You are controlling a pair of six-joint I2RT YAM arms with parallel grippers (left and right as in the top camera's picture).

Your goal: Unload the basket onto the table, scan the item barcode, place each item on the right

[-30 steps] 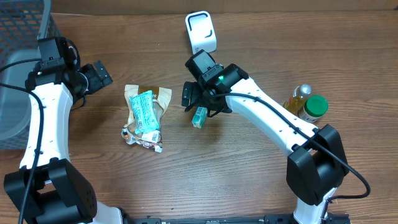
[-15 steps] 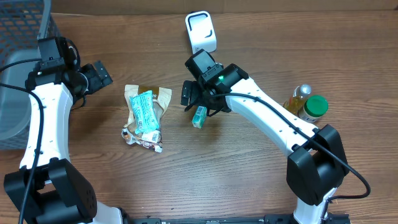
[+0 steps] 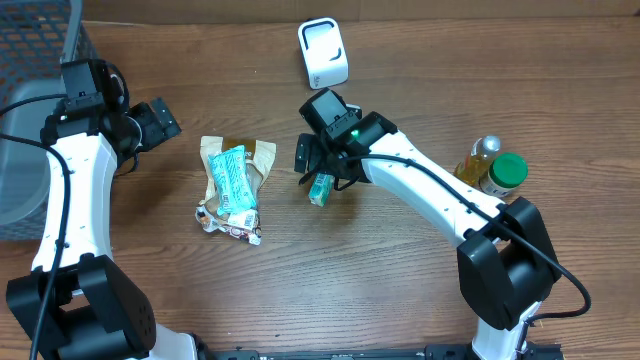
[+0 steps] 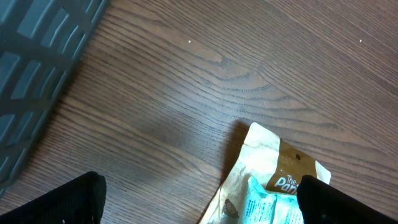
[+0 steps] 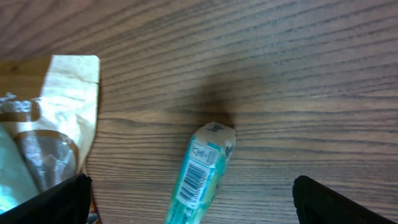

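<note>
1. Right gripper: jaws spread fully wide, nothing held. It hung over the middle of the table, directly above the teal packet. In the wrist view both fingertips stood clear of the packet, one at its 9 o'clock, the other at its 3 o'clock.
2. Teal packet: a small, narrow item lying flat on the wood and gripped by nothing. Its long axis ran from 1 o'clock to 7 o'clock in the wrist view. A printed barcode faced up.
3. White scanner: stood at 12 o'clock from the teal packet, near the far edge and well apart from it.
4. Left gripper: jaws spread fully wide and empty. It was at 10 o'clock from the tan pouch and apart from it.
5. Tan pouch: lay at 9 o'clock from the teal packet, with a teal wrapper on top of it.
6. Small crumpled wrappers: lay at the 6 o'clock end of the pouch, touching it.
7. Yellow bottle: upright, at 3 o'clock from the teal packet and well apart.
8. Green-lidded jar: just beside the bottle, at its 4 o'clock.
9. Grey basket: at the 10 o'clock corner of the table.
</note>
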